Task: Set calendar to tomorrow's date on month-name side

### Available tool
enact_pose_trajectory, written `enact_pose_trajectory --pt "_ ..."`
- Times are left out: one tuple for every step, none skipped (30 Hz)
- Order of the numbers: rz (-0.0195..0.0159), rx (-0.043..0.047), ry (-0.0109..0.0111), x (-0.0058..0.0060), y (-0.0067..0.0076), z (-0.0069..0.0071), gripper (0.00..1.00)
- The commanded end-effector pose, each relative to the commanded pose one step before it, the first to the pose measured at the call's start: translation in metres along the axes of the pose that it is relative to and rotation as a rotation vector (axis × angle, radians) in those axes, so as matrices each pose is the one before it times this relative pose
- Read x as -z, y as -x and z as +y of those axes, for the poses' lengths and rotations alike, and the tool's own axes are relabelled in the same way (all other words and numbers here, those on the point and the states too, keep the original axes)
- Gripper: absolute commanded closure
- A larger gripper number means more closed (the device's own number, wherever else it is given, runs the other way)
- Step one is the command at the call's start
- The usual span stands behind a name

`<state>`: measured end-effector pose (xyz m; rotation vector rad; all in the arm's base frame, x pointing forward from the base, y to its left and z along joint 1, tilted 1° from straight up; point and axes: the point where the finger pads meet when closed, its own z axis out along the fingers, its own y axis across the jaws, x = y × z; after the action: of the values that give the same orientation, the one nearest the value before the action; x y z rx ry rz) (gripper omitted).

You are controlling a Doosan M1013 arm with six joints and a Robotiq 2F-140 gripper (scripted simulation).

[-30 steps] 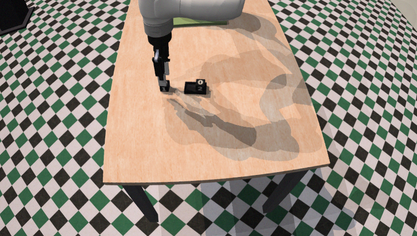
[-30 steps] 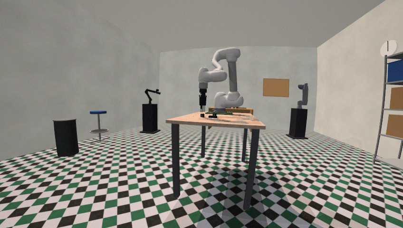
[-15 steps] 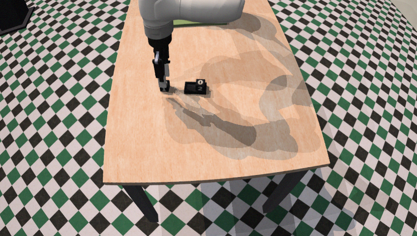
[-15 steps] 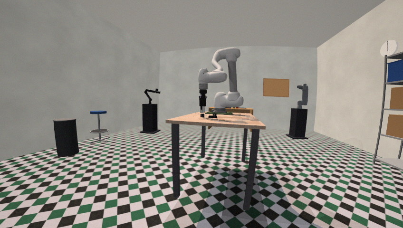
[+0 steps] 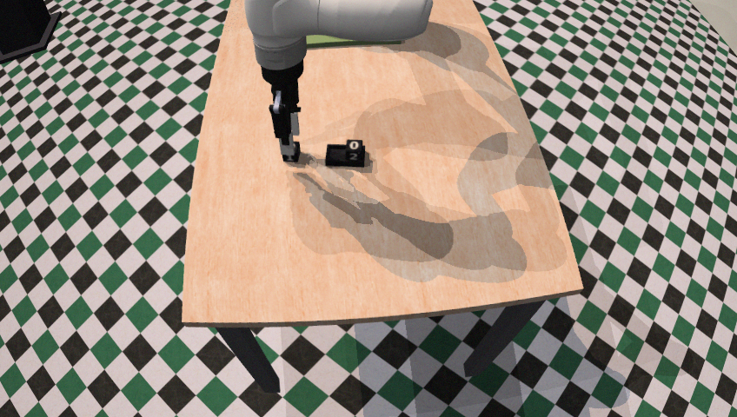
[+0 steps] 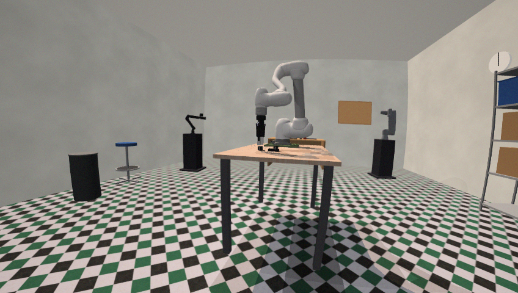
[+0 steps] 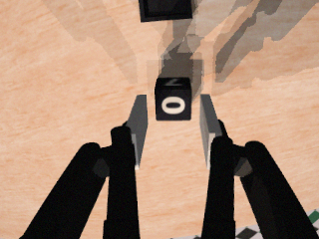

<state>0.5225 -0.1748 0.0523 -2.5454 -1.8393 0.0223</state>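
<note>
- Gripper (image 7: 173,129) is standing part-spread and pinching nothing: the fingers are flanking the loose cube (image 7: 173,99) with a gap showing on either side of it.
- That cube is sitting on the table (image 5: 361,258) just ahead of the fingertips, outside the tray, showing a 0 on its top face.
- Beyond the cube, farther from the gripper, the tray (image 5: 345,155) is lying flat on the table, holding the other cube (image 5: 353,146) in one half; its other half is standing vacant.
- The cube in the tray is showing a 0 on top and a 2 on the side facing the top camera.
- Judging progress: one cube is out, the date is not yet set, and the grasp, the turn, the return to the tray and the release all appear to be left.
- The table is pale wood grain, crossed by broad arm shadows, with a green mat (image 5: 351,40) lying behind the gripper.
- Around it, a checkered floor (image 6: 109,235), a stool (image 6: 126,159), a dark drum (image 6: 84,176), shelving (image 6: 503,127) and two pedestals are filling out the room.
</note>
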Motion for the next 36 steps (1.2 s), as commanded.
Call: enact_pose_trajectory --pt "0.00018 0.00003 0.00009 0.00008 -0.00004 0.00000 0.71" --pt "0.00000 0.00000 0.00000 0.00000 0.00000 0.00000 0.71" --pt "0.00000 0.00000 0.00000 0.00000 0.00000 0.00000 0.71" --pt "0.00000 0.00000 0.00000 0.00000 0.00000 0.00000 0.71" --pt "0.00000 0.00000 0.00000 0.00000 0.00000 0.00000 0.71" --pt "0.00000 0.00000 0.00000 0.00000 0.00000 0.00000 0.71" --pt "0.00000 0.00000 0.00000 0.00000 0.00000 0.00000 0.71" --pt "0.00000 0.00000 0.00000 0.00000 0.00000 0.00000 0.71" --pt "0.00000 0.00000 0.00000 0.00000 0.00000 0.00000 0.71" --pt "0.00000 0.00000 0.00000 0.00000 0.00000 0.00000 0.71" --pt "0.00000 0.00000 0.00000 0.00000 0.00000 0.00000 0.71" --pt "0.00000 0.00000 0.00000 0.00000 0.00000 0.00000 0.71" --pt "0.00000 0.00000 0.00000 0.00000 0.00000 0.00000 0.71" --pt "0.00000 0.00000 0.00000 0.00000 0.00000 0.00000 0.71" --pt "0.00000 0.00000 0.00000 0.00000 0.00000 0.00000 0.71" --pt "0.00000 0.00000 0.00000 0.00000 0.00000 0.00000 0.71" --pt "0.00000 0.00000 0.00000 0.00000 0.00000 0.00000 0.71" --pt "0.00000 0.00000 0.00000 0.00000 0.00000 0.00000 0.71" --pt "0.00000 0.00000 0.00000 0.00000 0.00000 0.00000 0.71" --pt "0.00000 0.00000 0.00000 0.00000 0.00000 0.00000 0.71" --pt "0.00000 0.00000 0.00000 0.00000 0.00000 0.00000 0.71" --pt "0.00000 0.00000 0.00000 0.00000 0.00000 0.00000 0.71" --pt "0.00000 0.00000 0.00000 0.00000 0.00000 0.00000 0.71" --pt "0.00000 0.00000 0.00000 -0.00001 0.00000 0.00000 0.71" --pt "0.00000 0.00000 0.00000 0.00000 0.00000 0.00000 0.71" --pt "0.00000 0.00000 0.00000 0.00000 0.00000 0.00000 0.71" --pt "0.00000 0.00000 0.00000 -0.00007 0.00000 0.00000 0.71" --pt "0.00000 0.00000 0.00000 -0.00018 0.00000 0.00000 0.71" --pt "0.00000 0.00000 0.00000 -0.00033 0.00000 0.00000 0.71" --pt "0.00000 0.00000 0.00000 -0.00051 0.00000 0.00000 0.71" --pt "0.00000 0.00000 0.00000 -0.00070 0.00000 0.00000 0.71" --pt "0.00000 0.00000 0.00000 -0.00090 0.00000 0.00000 0.71" --pt "0.00000 0.00000 0.00000 -0.00110 0.00000 -0.00001 0.71" --pt "0.00000 0.00000 0.00000 -0.00128 0.00000 0.00000 0.71" --pt "0.00000 0.00000 0.00000 -0.00144 0.00000 0.00000 0.71" --pt "0.00000 0.00000 0.00000 -0.00159 0.00000 0.00000 0.71"
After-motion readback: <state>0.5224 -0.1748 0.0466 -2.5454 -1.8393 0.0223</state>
